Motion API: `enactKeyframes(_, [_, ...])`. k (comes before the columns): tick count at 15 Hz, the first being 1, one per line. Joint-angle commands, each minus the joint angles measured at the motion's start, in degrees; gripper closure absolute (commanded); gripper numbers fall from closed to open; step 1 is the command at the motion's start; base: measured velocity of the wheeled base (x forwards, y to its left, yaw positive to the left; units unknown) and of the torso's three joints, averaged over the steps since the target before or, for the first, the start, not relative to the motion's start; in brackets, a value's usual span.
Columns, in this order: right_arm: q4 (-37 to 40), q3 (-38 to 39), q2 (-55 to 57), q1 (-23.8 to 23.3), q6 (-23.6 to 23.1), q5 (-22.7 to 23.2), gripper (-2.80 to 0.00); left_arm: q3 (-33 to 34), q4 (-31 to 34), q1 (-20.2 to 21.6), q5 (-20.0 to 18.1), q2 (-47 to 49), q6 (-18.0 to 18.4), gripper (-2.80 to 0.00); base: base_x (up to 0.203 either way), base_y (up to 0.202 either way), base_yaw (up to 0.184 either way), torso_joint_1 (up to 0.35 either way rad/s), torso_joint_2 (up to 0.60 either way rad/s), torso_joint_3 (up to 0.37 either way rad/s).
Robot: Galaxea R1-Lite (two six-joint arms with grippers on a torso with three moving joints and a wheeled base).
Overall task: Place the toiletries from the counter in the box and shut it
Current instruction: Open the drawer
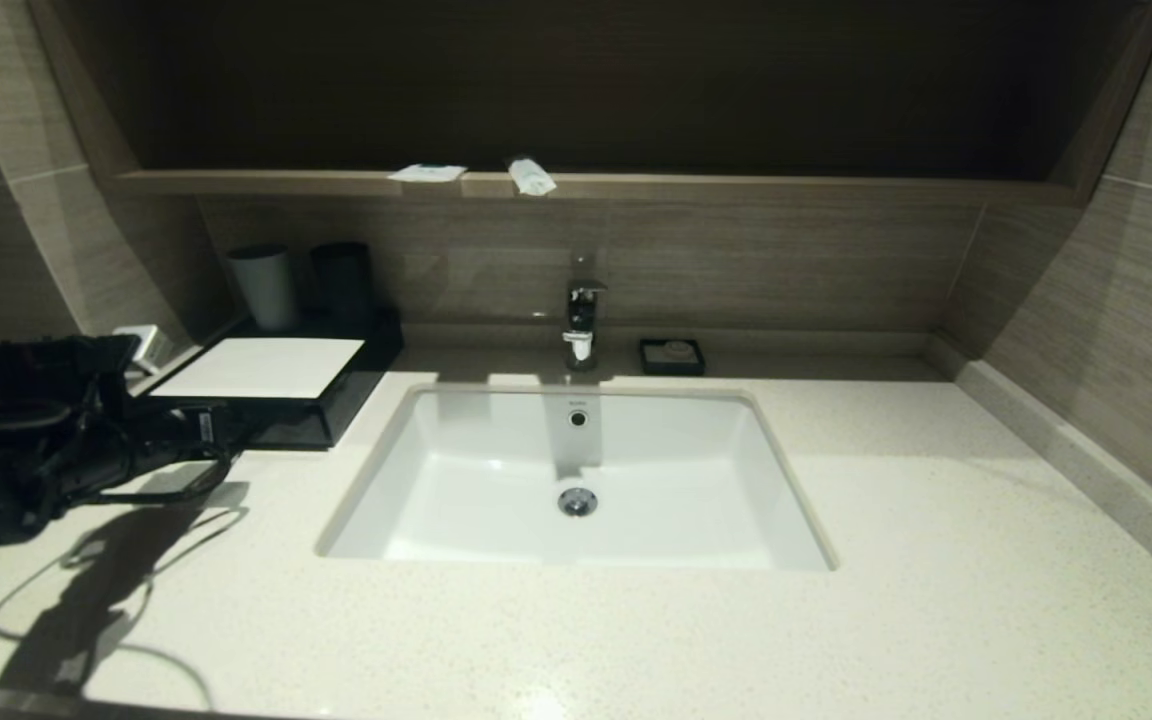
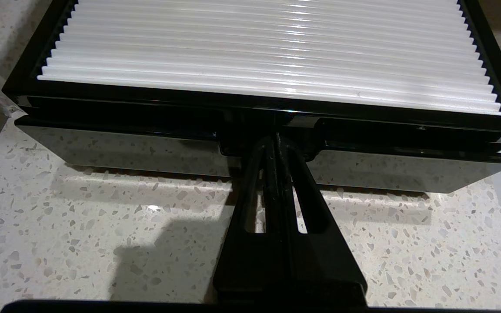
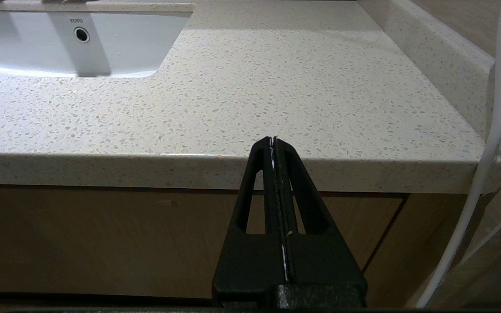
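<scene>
Two white packets lie on the brown wood ledge [image 1: 736,187] above the faucet: a flat sachet [image 1: 426,172] and a narrow tube-like pouch [image 1: 531,177]. The black box with the white top [image 1: 336,420] stands on the vanity at the left. In the left wrist view its ribbed white panel [image 2: 276,52] and glossy drawer front [image 2: 407,169] fill the top. My left gripper [image 2: 276,141] is shut, its tips at the drawer's centre notch; it also shows in the head view [image 1: 201,425]. My right gripper [image 3: 274,140] is shut and empty, parked before the vanity's front edge.
A white sink [image 1: 796,480] with a chrome faucet [image 1: 581,320] sits mid-vanity. A small black soap dish [image 1: 672,356] is beside the faucet. A white cup [image 1: 264,285] and a dark cup [image 1: 343,280] stand behind the box. A white cable [image 3: 489,130] hangs by the right gripper.
</scene>
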Motion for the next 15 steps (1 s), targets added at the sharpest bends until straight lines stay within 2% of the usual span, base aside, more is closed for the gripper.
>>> enactKeyframes(1, [0.00, 0.00, 0.00, 0.00, -0.04, 0.00, 0.00, -0.07, -0.26, 0.03, -0.08, 0.08, 0.01, 0.00, 0.000, 0.000, 0.000, 0.000, 0.00, 0.000])
enactKeyframes(15, [0.07, 0.00, 0.00, 0.00, -0.04, 0.00, 0.00, -0.68, -0.96, 0.03, 0.01, 1.23, -0.08, 0.00, 0.000, 0.000, 0.000, 0.000, 0.00, 0.000])
